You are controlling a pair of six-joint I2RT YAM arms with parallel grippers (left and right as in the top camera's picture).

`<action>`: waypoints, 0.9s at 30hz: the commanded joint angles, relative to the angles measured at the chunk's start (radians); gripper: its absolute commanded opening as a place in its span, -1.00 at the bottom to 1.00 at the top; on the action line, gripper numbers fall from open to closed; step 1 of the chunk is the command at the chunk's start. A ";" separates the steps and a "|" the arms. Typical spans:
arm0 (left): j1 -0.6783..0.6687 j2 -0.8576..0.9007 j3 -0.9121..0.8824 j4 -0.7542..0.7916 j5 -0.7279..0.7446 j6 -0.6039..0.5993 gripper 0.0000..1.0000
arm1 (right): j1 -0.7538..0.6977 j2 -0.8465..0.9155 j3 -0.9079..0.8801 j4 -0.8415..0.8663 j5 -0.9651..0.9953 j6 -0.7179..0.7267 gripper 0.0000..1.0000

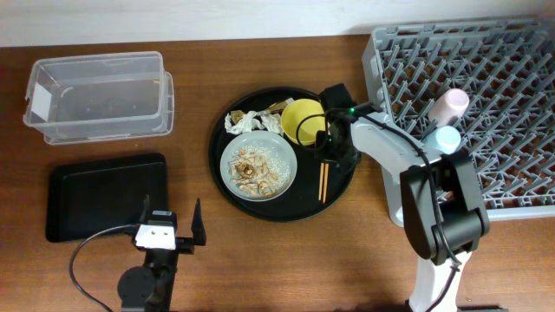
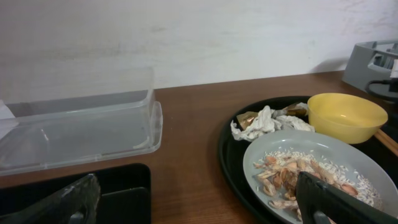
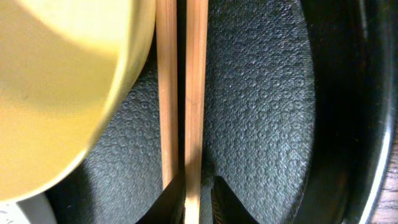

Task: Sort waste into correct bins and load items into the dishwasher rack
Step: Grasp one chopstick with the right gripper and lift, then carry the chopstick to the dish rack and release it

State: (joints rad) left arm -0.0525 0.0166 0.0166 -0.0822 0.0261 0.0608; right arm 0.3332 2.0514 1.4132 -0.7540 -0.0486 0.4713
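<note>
The bowl (image 1: 303,121) is yellow-green, the plate (image 1: 279,149) pale grey-green under beige-brown scraps (image 1: 256,171), and the tissue (image 1: 247,121) white. The 2 chopsticks (image 3: 196,93) are light brown wood against the round tray (image 3: 261,93), black with a fine pebbled pattern. The rack (image 1: 503,95) is a grey lattice, with a pink cup (image 1: 450,106) and a pale blue cup (image 1: 444,139).

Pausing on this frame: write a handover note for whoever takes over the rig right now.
Left tool: open, empty, beside the flat black tray.
Right tool: partly open at the chopsticks, down on the round tray next to the bowl.
Done: pink cup and blue cup sit in the rack.
Left: chopsticks, bowl, plate to rack; tissue, wrapper, food scraps to bins. Clear box holds nothing.
</note>
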 commanded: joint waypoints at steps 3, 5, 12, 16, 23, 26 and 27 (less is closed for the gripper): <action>-0.005 -0.004 -0.008 0.000 -0.004 0.012 0.98 | 0.013 0.024 -0.018 0.003 0.061 0.020 -0.66; -0.005 -0.004 -0.008 0.000 -0.004 0.012 0.98 | 0.014 0.031 -0.018 0.004 0.061 0.020 -0.66; -0.005 -0.004 -0.008 0.000 -0.004 0.012 0.98 | 0.012 0.030 -0.012 -0.003 0.050 0.020 -0.92; -0.005 -0.004 -0.008 0.000 -0.004 0.012 0.98 | 0.011 0.006 0.047 -0.062 0.050 0.003 -0.92; -0.005 -0.004 -0.008 0.000 -0.004 0.012 0.98 | -0.072 -0.062 0.295 -0.316 0.157 -0.104 -0.92; -0.005 -0.004 -0.008 0.000 -0.004 0.012 0.98 | -0.137 -0.067 0.416 -0.405 0.178 -0.164 -0.92; -0.005 -0.004 -0.008 0.000 -0.004 0.012 0.98 | -0.163 -0.067 0.456 -0.420 0.177 -0.199 -0.92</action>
State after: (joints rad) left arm -0.0525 0.0166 0.0166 -0.0822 0.0261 0.0608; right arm 0.2512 2.0418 1.7386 -1.1313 0.0689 0.3798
